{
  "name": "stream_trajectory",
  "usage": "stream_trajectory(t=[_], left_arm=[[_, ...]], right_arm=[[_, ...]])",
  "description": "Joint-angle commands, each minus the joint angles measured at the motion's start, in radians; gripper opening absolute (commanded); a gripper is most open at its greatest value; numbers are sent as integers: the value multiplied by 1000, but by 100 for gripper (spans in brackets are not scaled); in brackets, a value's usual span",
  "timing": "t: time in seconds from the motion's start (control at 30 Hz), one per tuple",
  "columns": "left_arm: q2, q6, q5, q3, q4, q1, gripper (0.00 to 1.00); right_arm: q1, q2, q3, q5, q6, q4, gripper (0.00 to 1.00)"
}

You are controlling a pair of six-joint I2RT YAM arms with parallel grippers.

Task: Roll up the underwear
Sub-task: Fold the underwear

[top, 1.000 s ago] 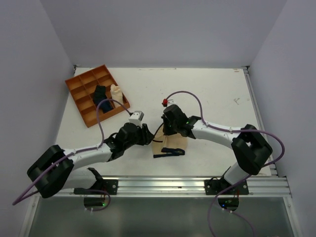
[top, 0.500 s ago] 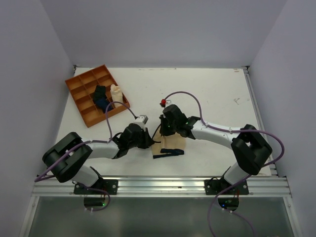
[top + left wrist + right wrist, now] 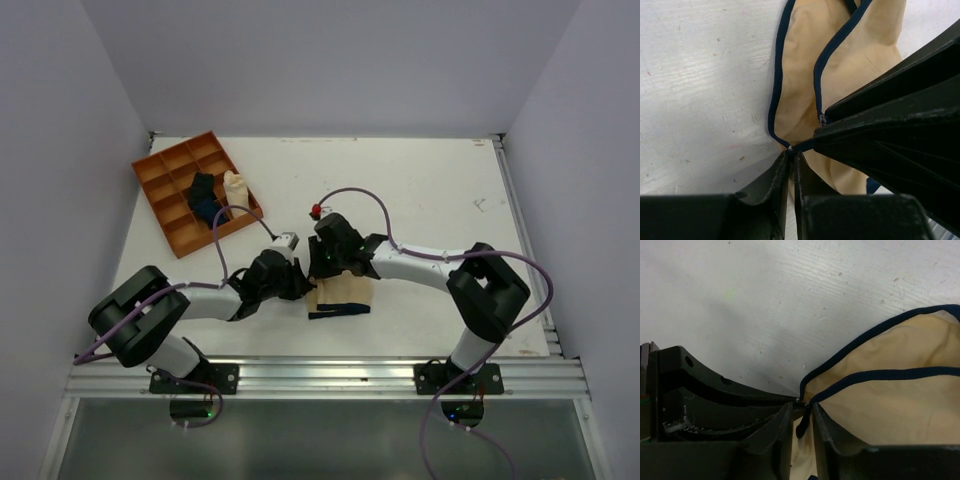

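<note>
The underwear (image 3: 345,292) is a beige cloth with a thin dark edge band, lying bunched on the white table between the two arms. In the left wrist view its corner (image 3: 790,100) runs into my left gripper (image 3: 791,152), which is shut on the band. My right gripper (image 3: 802,412) meets the same corner from the other side. Its jaws stand slightly apart, with a loop of the band and beige cloth (image 3: 890,405) lying loose between them. In the top view the left gripper (image 3: 303,287) and the right gripper (image 3: 318,272) almost touch at the cloth's left edge.
An orange compartment tray (image 3: 160,185) sits at the back left, holding a dark blue roll (image 3: 204,195) and a cream roll (image 3: 235,186). Each wrist view shows the other gripper's black body close by. A metal rail (image 3: 330,375) runs along the near edge.
My left gripper has closed on the underwear's corner and its arm has lowered a little. The right gripper has shifted left and its jaws have parted.
</note>
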Motion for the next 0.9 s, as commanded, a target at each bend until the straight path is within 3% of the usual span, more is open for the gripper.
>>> stream_trajectory(t=[0.0,0.2,0.37,0.6,0.73,0.87], left_arm=[[7,-5,-31,18,40,9,14],[-78,-20,-69,3,-31,11,34],[-224,-25,-121,10,-154,9,42],[-277,47,73,4,-35,2,42],[-171,48,207,17,86,-3,40],[-59,28,247,32,169,-11,39]], right_arm=[[5,2,68,-33,22,-5,29],[3,-35,119,18,38,-88,37],[2,-103,104,111,42,-157,36],[0,-199,-88,213,88,-114,29],[-6,-222,-142,249,104,-112,26],[-8,-233,-183,288,117,-114,25]])
